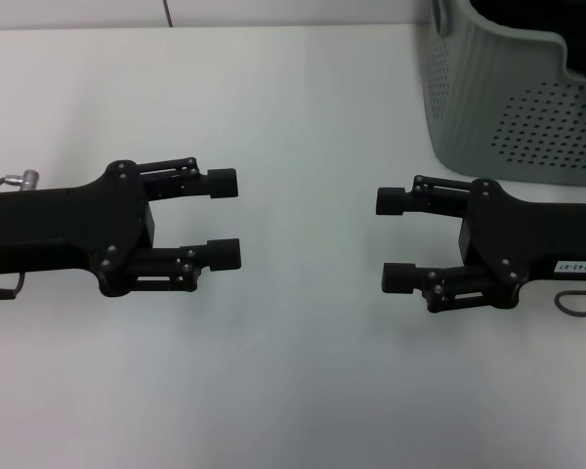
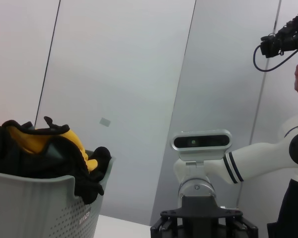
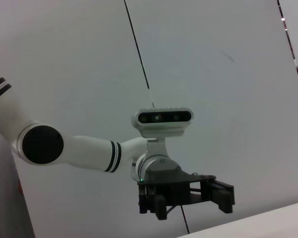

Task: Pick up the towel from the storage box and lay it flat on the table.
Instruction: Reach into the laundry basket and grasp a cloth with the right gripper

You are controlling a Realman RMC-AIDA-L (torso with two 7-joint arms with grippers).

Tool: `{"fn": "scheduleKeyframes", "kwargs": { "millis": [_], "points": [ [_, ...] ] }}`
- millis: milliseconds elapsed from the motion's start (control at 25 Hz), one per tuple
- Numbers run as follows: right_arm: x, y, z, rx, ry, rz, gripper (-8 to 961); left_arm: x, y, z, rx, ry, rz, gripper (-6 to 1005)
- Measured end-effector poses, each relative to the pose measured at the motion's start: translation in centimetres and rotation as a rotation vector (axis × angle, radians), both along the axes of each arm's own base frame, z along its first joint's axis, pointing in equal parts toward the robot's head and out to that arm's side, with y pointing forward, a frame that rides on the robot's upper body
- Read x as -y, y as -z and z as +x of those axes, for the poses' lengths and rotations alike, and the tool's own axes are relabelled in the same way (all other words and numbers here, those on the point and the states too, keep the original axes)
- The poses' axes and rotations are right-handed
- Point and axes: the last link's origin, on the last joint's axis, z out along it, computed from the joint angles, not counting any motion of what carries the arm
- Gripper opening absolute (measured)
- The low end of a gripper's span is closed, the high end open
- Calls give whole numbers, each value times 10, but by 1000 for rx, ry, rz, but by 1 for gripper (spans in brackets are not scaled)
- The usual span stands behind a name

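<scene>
Both arms hover low over the counter [image 1: 273, 98], claws facing each other across a bare gap. The left claw [image 1: 225, 219] sits at 9 o'clock of the head view, fingers spread wide and holding nothing. The right claw [image 1: 398, 239] sits at 3 o'clock, likewise wide and holding nothing.

The storage box [image 1: 508, 107] stands at 1 o'clock, just beyond the right claw and apart from it. The towel [image 2: 64, 144] lies bunched inside it, heaped above the rim, as the left wrist view shows; dark fabric drapes over the box wall.

Step in hand, as judged: reach into the box; nothing is grasped yet. The right arm is nearer. Recommended procedure:

1. Raise the claw above the wavy rim before moving across.
2. Descend onto the highest yellow fold.
3. Close on a single edge or corner so that the cloth can unfold.
</scene>
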Motion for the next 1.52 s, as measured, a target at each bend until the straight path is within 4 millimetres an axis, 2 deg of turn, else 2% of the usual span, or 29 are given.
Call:
{"fn": "scheduleKeyframes", "kwargs": {
  "millis": [520,680,800,920,1000,1080,1200,1240,1280,1400,1520],
  "points": [
    [-1,5,8,20,35,38,841,-4,-1,6,16,6,16,720],
    [-7,13,23,87,110,85,840,-28,-12,40,26,37,93,715],
    [-6,16,32,110,147,99,840,-56,-21,88,-48,74,180,712],
    [-2,17,35,106,163,102,839,-76,-18,140,-141,144,233,708],
    [4,15,36,84,161,90,838,-84,-12,164,-199,173,257,707],
    [13,11,35,46,139,75,838,-90,-8,177,-233,183,280,707],
    [21,-4,36,7,115,125,833,-89,-12,177,-187,169,294,707],
    [23,-13,38,-1,113,166,832,-84,-25,170,-105,145,317,707],
    [24,-24,38,-5,105,212,830,-84,-25,170,-105,145,317,707],
    [27,-53,37,-10,79,299,825,-68,-67,142,105,86,410,707],
    [34,-92,34,-57,41,354,812,-46,-96,108,224,63,477,706]
  ]
}}
